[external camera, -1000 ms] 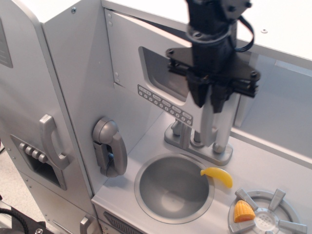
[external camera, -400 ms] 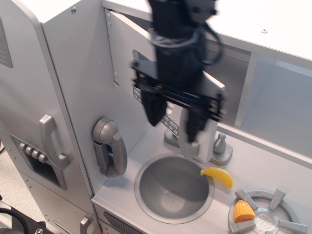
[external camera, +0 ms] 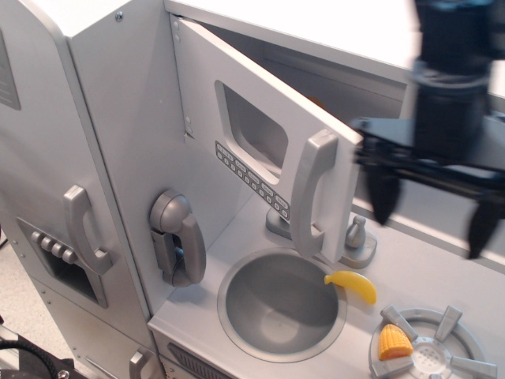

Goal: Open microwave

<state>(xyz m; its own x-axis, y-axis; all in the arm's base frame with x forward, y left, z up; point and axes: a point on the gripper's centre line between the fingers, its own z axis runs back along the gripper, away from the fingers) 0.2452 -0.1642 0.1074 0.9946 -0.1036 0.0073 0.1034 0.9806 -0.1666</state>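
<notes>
The microwave [external camera: 260,134] is a silver-grey box in the upper middle of the toy kitchen. Its door stands swung out toward me, hinged at the left. The door has a rounded window, a row of small buttons [external camera: 251,178] and a vertical grey bar handle [external camera: 313,194] at its free right edge. My gripper [external camera: 430,225] is at the right, black and motion-blurred, apart from the handle. Its two fingers [external camera: 384,197] hang down wide apart with nothing between them.
A round sink [external camera: 280,304] lies below the door with a faucet [external camera: 357,237] behind it. A yellow banana [external camera: 353,286] rests on the sink's right rim. A corn piece [external camera: 393,345] sits on the burner [external camera: 430,347]. A toy phone [external camera: 177,237] and fridge door [external camera: 47,197] are at left.
The microwave door has swung from nearly closed to well open. My gripper let go of the handle and moved away to the right, fingers now spread.
</notes>
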